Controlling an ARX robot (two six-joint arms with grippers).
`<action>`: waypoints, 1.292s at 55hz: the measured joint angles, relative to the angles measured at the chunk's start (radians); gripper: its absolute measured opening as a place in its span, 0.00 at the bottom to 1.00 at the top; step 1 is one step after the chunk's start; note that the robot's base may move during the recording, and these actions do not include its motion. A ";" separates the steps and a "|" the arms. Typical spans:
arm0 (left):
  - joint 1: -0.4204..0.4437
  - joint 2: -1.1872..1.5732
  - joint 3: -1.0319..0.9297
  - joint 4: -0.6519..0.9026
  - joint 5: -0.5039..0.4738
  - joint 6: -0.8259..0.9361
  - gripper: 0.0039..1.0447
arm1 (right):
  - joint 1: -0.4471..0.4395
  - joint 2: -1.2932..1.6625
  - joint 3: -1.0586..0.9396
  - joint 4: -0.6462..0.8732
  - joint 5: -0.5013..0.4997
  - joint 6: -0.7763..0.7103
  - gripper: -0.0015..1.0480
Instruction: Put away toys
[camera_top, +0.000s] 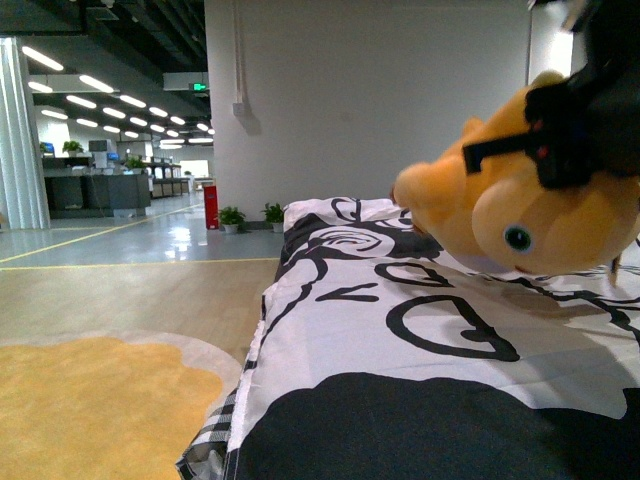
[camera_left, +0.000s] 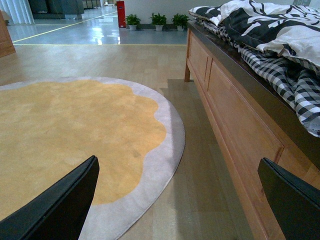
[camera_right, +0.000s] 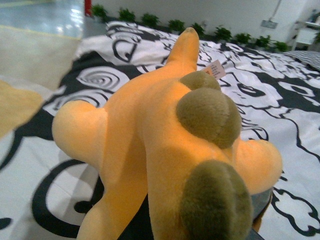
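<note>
One soft orange-yellow plush animal (camera_top: 500, 215), rounded, blue-eyed: clamped in the black right gripper (camera_top: 565, 130), well above a black-and-white patterned bedcover (camera_top: 330, 340). Left gripper (camera_left: 177, 167): jaws spread wide, empty, over a yellow scalloped rug (camera_left: 65, 130) beside a wooden bed frame (camera_left: 235, 125).

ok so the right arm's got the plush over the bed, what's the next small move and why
Probably carry it to the right and lower it toward the bed. The right gripper has its jaws clamped on the plush toy, which hangs well above the quilt, and no box or bin for it shows in any view.
</note>
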 joint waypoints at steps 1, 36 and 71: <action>0.000 0.000 0.000 0.000 0.000 0.000 0.94 | -0.005 -0.010 -0.001 -0.003 -0.013 0.012 0.07; 0.000 0.000 0.000 0.000 0.000 0.000 0.94 | -0.406 -0.625 -0.288 -0.156 -0.513 0.421 0.07; 0.000 0.000 0.000 0.000 0.000 0.000 0.94 | -0.275 -0.839 -0.613 -0.244 -0.291 0.146 0.07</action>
